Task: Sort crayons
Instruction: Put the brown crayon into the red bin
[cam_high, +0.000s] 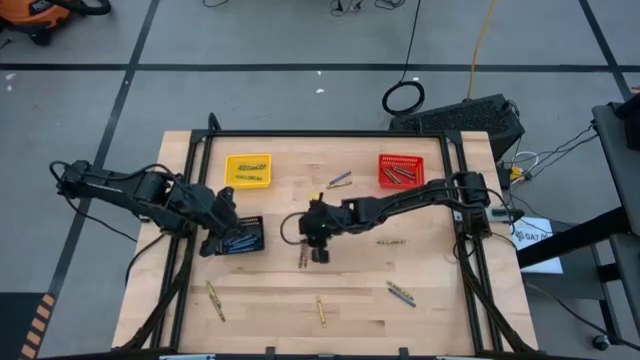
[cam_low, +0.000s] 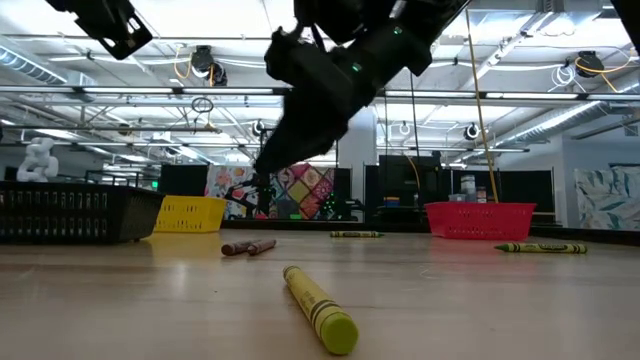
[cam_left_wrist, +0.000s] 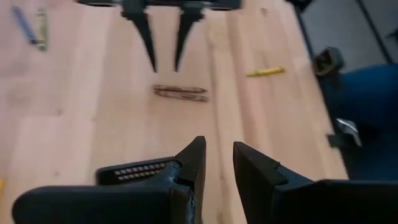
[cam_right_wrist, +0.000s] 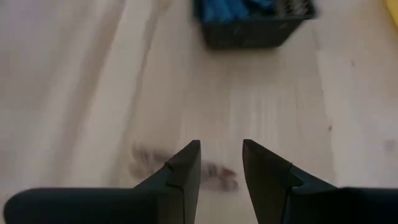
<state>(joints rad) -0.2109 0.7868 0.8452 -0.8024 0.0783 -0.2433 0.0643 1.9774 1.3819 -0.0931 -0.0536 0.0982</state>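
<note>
Right tool (cam_high: 318, 250): fingers parted, empty, above two brown-red crayons (cam_high: 303, 256) mid-worktop
Left tool (cam_high: 228, 222): narrow gap, empty, over black basket (cam_high: 243, 242)

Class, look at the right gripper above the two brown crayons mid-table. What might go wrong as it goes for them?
1. The brown crayons lie touching side by side; the right gripper, jaws open, may grab both or knock one rolling.
2. The left gripper hangs over the black basket close by; the arms could crowd each other.
3. A brown crayon might be dropped beside the red basket.
</note>
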